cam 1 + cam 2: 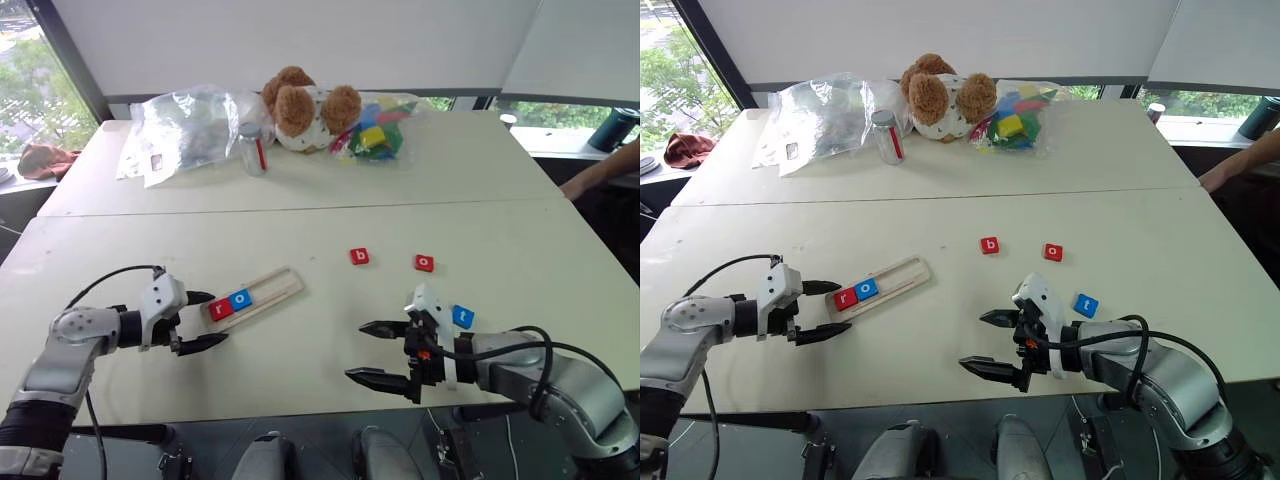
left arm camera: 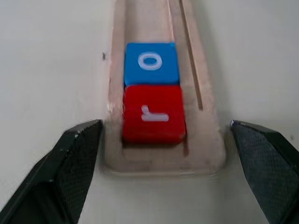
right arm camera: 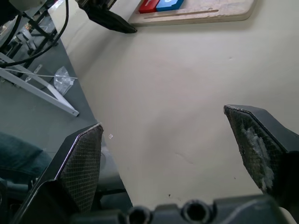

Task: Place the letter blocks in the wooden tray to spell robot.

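Left end effector (image 1: 199,321) sits with its jaws spread wide at the near end of the tray (image 1: 277,289), one finger on each side of that end and neither visibly touching it; right end effector (image 1: 380,352) hangs equally wide open and empty over bare surface (image 1: 300,380). Red r (image 1: 220,308) and blue o (image 1: 241,298) lie touching in the tray's near end, the rest of the slot free. Red b (image 1: 359,257) lies loose at about 2 o'clock from the tray, red o (image 1: 424,263) just beyond it, and blue t (image 1: 463,316) sits against the right wrist at 3 o'clock. The risk I see: a left finger catching the rim would skew the tray and slide the two seated tiles, while the right wrist could sweep the t off line
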Robot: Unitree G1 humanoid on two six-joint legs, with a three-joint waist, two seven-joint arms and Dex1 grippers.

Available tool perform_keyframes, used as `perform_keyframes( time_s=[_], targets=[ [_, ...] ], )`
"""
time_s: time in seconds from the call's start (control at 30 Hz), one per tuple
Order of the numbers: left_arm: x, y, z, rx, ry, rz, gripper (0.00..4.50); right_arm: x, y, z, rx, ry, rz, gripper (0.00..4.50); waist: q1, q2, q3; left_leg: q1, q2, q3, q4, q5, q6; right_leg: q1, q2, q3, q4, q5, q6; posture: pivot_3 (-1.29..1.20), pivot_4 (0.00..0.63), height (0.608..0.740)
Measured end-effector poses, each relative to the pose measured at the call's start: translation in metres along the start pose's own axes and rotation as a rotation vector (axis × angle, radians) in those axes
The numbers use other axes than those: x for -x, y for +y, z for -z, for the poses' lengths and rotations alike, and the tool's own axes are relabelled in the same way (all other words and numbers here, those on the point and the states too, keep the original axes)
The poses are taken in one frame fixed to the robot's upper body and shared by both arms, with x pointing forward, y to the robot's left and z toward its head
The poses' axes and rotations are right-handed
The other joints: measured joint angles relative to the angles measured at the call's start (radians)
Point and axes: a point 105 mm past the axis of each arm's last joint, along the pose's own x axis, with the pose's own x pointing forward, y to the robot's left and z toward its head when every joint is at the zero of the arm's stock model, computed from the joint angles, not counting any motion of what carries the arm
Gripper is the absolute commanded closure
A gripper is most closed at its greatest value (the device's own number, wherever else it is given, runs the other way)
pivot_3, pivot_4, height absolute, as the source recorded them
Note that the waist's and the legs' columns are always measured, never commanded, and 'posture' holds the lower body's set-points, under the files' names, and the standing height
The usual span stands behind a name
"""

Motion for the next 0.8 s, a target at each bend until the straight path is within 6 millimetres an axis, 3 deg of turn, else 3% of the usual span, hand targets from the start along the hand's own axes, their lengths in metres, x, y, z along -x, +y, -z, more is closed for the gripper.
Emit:
perform_keyframes(
  time_s=[0.23,0.37,0.4,0.6,0.8],
  targets=[
    [-0.002,0.000,0.001,0.002,-0.004,-0.007,0.00,0.000,-0.002,-0.001,0.028,-0.008,0.012,0.02,0.001,0.000,-0.001,0.001,0.000,0.000,0.001,0.000,0.000,0.001,0.000,0.000,0.001,0.000,0.000,0.00,0.150,0.740],
    [-0.003,-0.002,0.001,0.003,-0.008,-0.005,1.35,0.001,-0.002,0.001,0.029,-0.005,0.019,0.00,0.001,0.000,-0.001,0.001,0.000,0.000,0.001,0.000,0.000,0.001,0.000,0.000,0.002,0.000,0.000,0.00,0.150,0.740],
    [-0.003,-0.002,0.001,0.002,-0.008,-0.004,1.41,0.001,-0.002,0.001,0.026,-0.004,0.019,0.00,0.001,0.000,-0.001,0.001,0.000,0.000,0.001,0.000,0.000,0.001,0.000,0.000,0.002,0.000,0.000,0.00,0.150,0.740],
    [-0.006,0.000,-0.004,-0.004,-0.007,0.025,1.41,0.002,-0.006,0.003,0.010,-0.015,0.058,0.00,0.005,0.000,-0.001,0.001,0.000,0.000,0.002,0.000,0.000,0.001,0.000,0.000,0.003,0.000,0.000,0.00,0.150,0.740],
    [-0.037,-0.010,-0.044,-0.174,-0.007,0.282,1.41,0.021,-0.046,-0.007,-0.074,-0.149,0.350,0.00,0.024,0.000,-0.001,-0.001,-0.001,0.000,0.008,0.000,0.000,0.001,0.001,0.000,0.006,0.000,0.000,0.00,0.150,0.740]
  ],
)
